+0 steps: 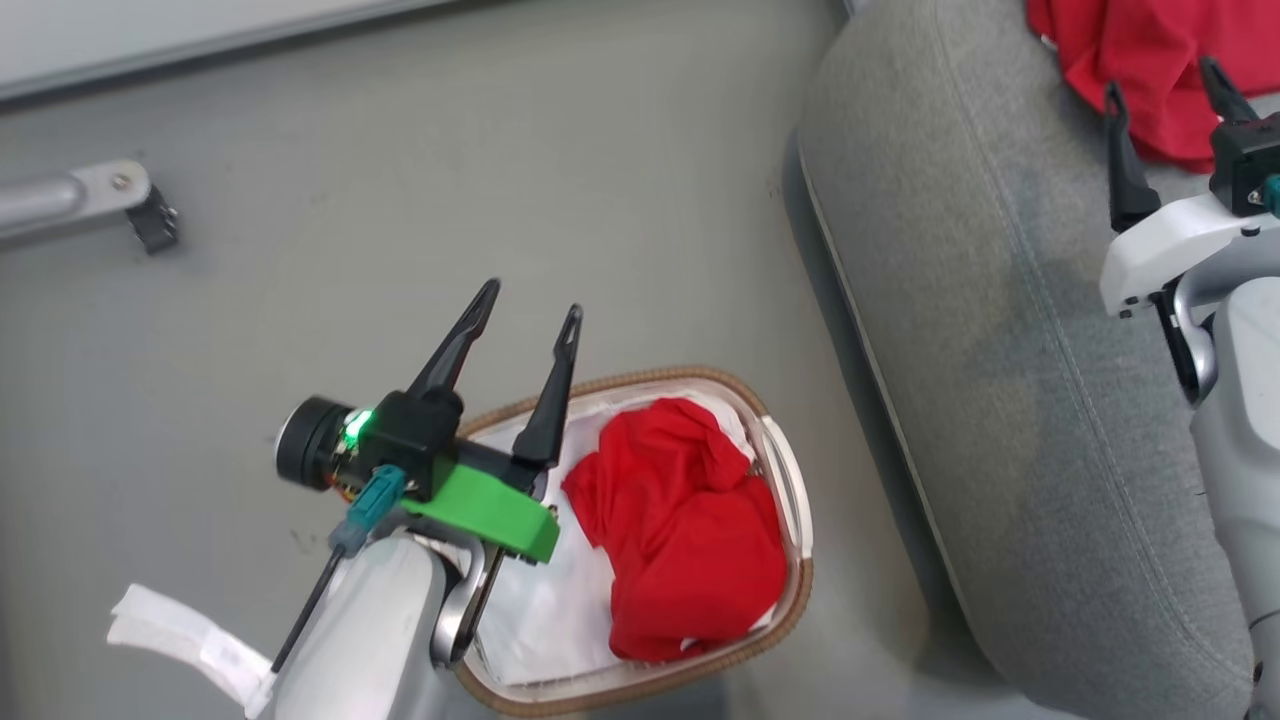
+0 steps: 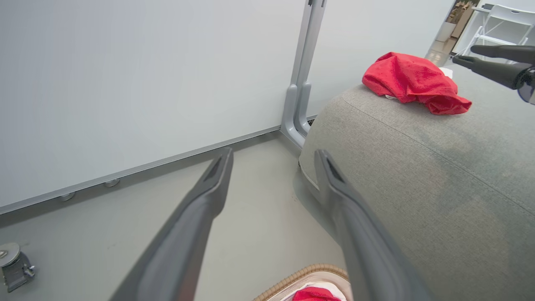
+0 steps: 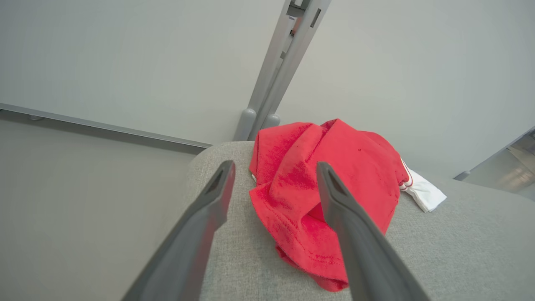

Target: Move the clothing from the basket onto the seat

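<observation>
Grey floor [image 1: 400, 200] bears the basket [image 1: 640, 376], a crumpled red garment [image 1: 680, 530] in its liner [image 1: 540, 620]; a second red garment [image 3: 359, 167] lies on the seat [image 1: 1000, 350]. Left gripper [image 1: 531, 300] over the basket and right gripper [image 3: 276, 165] over the seat both gape empty.

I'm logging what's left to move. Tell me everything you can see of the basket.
The basket is oval, with a brown woven rim, a white side handle and a white fabric liner. It stands upright on the grey floor, beside the seat without touching it. A crumpled red garment lies in its right half. The open left gripper overlaps its left end in the head view; contact cannot be told.
</observation>
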Controlling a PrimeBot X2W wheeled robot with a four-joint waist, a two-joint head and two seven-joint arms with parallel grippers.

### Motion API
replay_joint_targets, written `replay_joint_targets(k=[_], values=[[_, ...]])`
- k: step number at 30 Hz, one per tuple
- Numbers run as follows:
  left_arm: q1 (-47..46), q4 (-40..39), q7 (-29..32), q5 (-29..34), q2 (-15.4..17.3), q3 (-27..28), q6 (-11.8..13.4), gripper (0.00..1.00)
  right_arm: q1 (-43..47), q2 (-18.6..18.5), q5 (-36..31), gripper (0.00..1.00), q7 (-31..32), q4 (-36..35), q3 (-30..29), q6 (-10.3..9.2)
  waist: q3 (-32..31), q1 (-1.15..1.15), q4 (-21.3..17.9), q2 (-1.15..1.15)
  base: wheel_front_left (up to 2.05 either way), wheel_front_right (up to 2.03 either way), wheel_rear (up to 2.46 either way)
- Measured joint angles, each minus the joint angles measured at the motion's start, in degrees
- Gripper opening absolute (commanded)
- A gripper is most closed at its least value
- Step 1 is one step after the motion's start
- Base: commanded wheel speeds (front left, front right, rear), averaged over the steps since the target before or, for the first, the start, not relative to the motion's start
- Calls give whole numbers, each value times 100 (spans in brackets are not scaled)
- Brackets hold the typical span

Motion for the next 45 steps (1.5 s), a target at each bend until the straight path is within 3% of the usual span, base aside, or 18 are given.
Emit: replay_joint_targets(k=[10, 19, 25, 31, 45], values=[[1076, 154, 0, -167, -102, 1031, 225, 100, 1177, 608, 536, 100, -1, -873, 160, 0, -1057, 0, 384, 0, 0, 0, 0], [2210, -183, 0, -203, -187, 1855, 363, 100, 2359, 1205, 766, 100, -1, -1358, 299, 0, -1721, 0, 699, 0, 0, 0, 0], [2508, -270, 0, -189, -208, 1901, 364, 100, 3122, 1322, 475, 100, -1, -1699, 149, 0, -2000, 0, 868, 0, 0, 0, 0], [2548, -293, 0, -285, -211, 1794, 414, 100, 3667, 1328, 1024, 100, -1, -2018, 304, 0, -2146, 0, 959, 0, 0, 0, 0], [2610, -265, 0, -330, -213, 1745, 460, 100, 3824, 1329, 1271, 100, -1, -2063, 445, 0, -2248, 0, 919, 0, 0, 0, 0]])
